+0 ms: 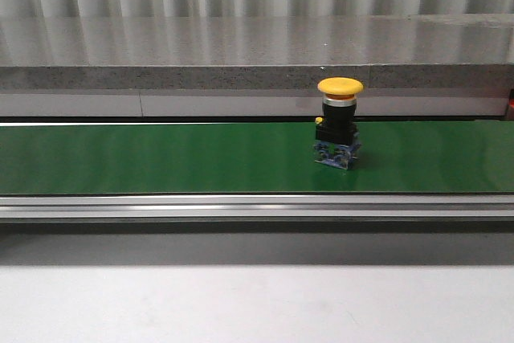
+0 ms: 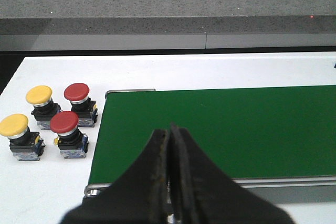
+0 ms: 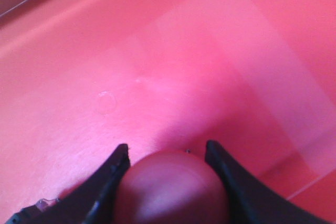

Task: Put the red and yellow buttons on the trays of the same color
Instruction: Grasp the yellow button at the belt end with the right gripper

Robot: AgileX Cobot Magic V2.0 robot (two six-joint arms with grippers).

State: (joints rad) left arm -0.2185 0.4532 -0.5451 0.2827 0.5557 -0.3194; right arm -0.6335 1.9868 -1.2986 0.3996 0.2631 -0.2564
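Front view: one yellow mushroom-cap push button (image 1: 340, 87) w/ black body and blue base stands upright on the green conveyor belt (image 1: 161, 158), right of frame centre. No arm shows here.

Left wrist view only: four more buttons on the white table top (image 2: 210, 69), left of frame, just beside the belt's end: two yellow-capped buttons (image 2: 39, 95) (image 2: 13, 125) farther from the belt, two red-capped buttons (image 2: 76, 92) (image 2: 64, 121) nearer it. All upright, close together; can't tell if bases touch.

Left gripper (image 2: 171, 129): black fingers pressed together, nothing between them, over the near edge of the belt.

Right wrist view only: smooth red plastic tray (image 3: 157, 66) fills the frame; the other views don't show it.

Right gripper (image 3: 165, 150): fingers apart w/ a rounded red button cap (image 3: 170, 187) between them. View is close and blurred, so can't tell if the pads actually press it.

Edges: belt's metal rail (image 1: 241, 208) runs along its near side; tray's raised rim crosses upper left of frame.

Room: belt surface bare left of the yellow button.
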